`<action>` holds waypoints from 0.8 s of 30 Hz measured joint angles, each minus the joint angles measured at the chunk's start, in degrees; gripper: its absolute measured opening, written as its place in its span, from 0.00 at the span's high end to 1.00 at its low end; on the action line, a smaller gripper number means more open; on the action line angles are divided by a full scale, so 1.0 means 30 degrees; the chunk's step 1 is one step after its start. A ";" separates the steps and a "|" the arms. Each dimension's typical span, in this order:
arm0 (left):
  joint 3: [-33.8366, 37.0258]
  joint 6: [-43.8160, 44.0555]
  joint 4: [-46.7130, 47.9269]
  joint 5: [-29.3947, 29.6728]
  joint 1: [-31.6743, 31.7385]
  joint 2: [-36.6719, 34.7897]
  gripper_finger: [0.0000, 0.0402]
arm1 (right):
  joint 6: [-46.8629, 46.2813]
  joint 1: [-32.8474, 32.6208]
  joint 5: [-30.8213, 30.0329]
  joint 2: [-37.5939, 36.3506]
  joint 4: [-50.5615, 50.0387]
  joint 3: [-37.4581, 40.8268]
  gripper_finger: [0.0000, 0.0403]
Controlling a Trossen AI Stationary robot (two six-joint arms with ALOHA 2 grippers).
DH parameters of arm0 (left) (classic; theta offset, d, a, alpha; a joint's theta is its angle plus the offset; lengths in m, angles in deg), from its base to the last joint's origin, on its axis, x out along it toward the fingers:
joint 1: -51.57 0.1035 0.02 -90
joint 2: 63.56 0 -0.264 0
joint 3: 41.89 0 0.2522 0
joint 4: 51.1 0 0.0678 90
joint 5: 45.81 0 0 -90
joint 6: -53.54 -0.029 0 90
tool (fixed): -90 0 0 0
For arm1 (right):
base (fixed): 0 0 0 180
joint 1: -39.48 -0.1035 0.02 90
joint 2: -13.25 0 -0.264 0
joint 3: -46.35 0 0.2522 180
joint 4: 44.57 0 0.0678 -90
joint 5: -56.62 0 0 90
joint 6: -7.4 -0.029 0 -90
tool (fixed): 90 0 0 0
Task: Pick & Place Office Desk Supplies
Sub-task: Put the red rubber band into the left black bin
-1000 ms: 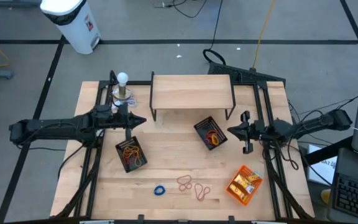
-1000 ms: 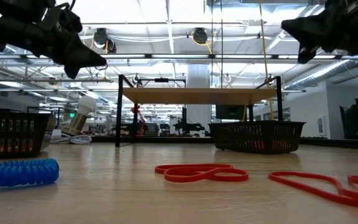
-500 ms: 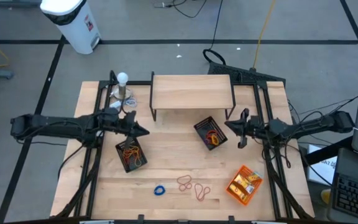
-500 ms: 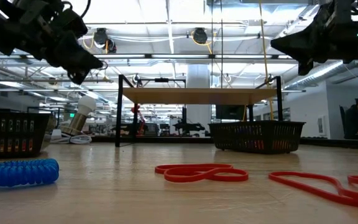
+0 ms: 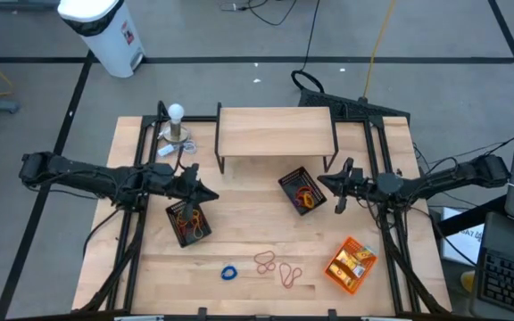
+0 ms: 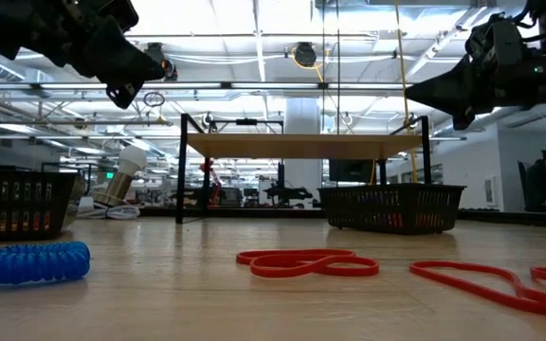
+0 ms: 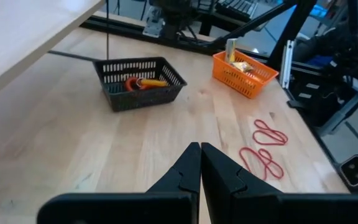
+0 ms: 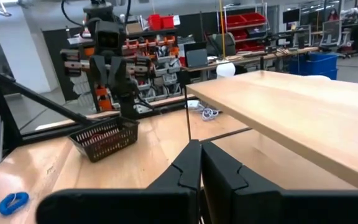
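Above the counter both arms hover — left end effector and right end effector clenched (each empty) — red loops below.

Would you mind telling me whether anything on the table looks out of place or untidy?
A few supplies lie loose on the wooden table outside any tray: two tangled red rubber-band loops and, and a small blue coiled band near the front edge. Nothing looks spilled or damaged; both black mesh trays and sit skewed.

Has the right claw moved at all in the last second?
Yes. In the high view, the shut right claw has swung closer to the black mesh tray holding rubber bands.
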 joint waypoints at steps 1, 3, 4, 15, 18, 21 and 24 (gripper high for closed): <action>-0.0021 0.0127 -0.0007 0.0009 -0.0092 -0.0006 0.98 | -0.0006 0.0000 -0.0013 0.0081 -0.0004 0.0000 0.98; -0.0024 0.0337 0.0065 0.0141 -0.0247 -0.0010 0.98 | -0.0059 0.0000 -0.0007 0.0169 0.0000 0.0000 0.98; -0.0031 0.0434 0.0182 0.0413 -0.0353 -0.0002 0.98 | -0.0161 0.0000 -0.0007 0.0222 0.0009 0.0000 0.98; -0.0026 0.0853 0.0552 0.2225 -0.1604 -0.0010 0.98 | -0.0696 -0.0208 -0.0015 0.0249 0.0185 0.0000 0.98; -0.0029 0.0943 0.0325 0.2693 -0.1894 -0.0010 0.98 | -0.0618 -0.0411 -0.0015 0.0249 0.0457 0.0000 0.98; -0.0032 0.1042 -0.0074 0.2647 -0.2094 -0.0010 0.98 | -0.0597 -0.0558 -0.0029 0.0249 0.0707 0.0000 0.98; -0.0032 0.0922 -0.0837 0.1912 -0.2331 -0.0010 0.98 | -0.0585 -0.0703 -0.0036 0.0249 0.0731 0.0000 0.98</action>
